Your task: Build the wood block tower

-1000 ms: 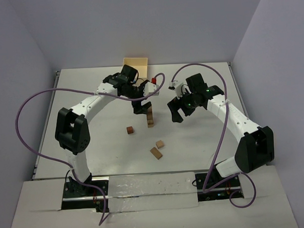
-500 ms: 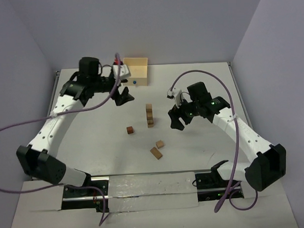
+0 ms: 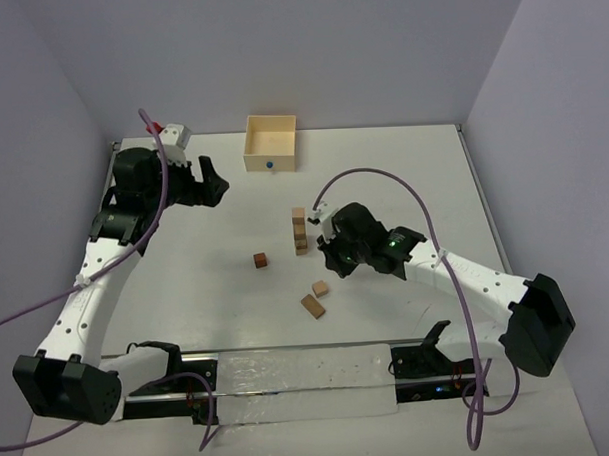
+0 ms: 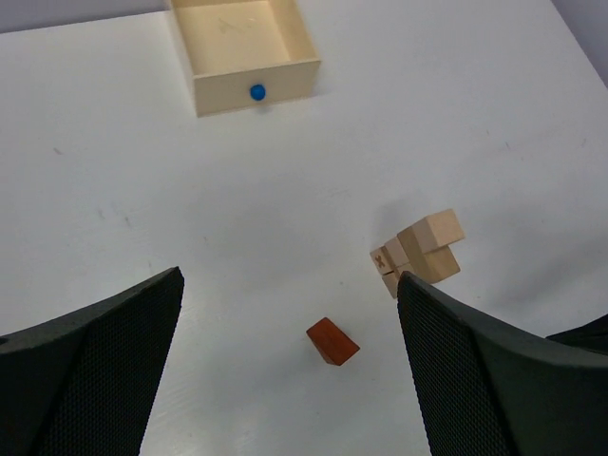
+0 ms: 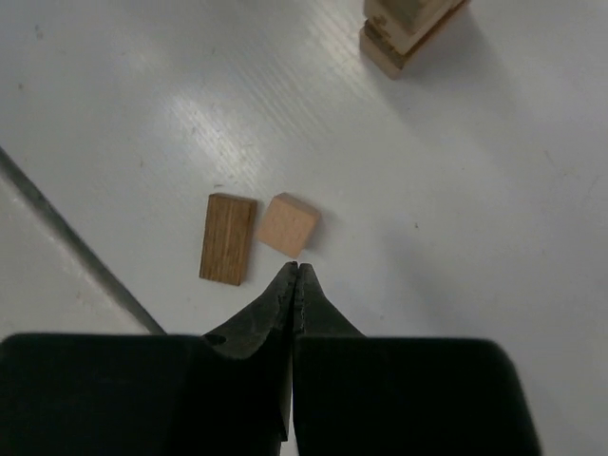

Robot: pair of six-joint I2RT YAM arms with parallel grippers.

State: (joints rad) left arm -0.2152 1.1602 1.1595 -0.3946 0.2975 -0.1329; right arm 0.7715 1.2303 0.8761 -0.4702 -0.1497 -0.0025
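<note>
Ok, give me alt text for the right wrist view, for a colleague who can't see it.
The right gripper, jaws shut and empty, hangs over the table just short of a pale cube lying beside a dark brick. The tower shows only its base, cut off by the top edge.

My white bench is carrying the tower, a reddish cube standing left of it, a tan cube lying just beside a brown brick, and a pale box sitting at the far edge.
</note>
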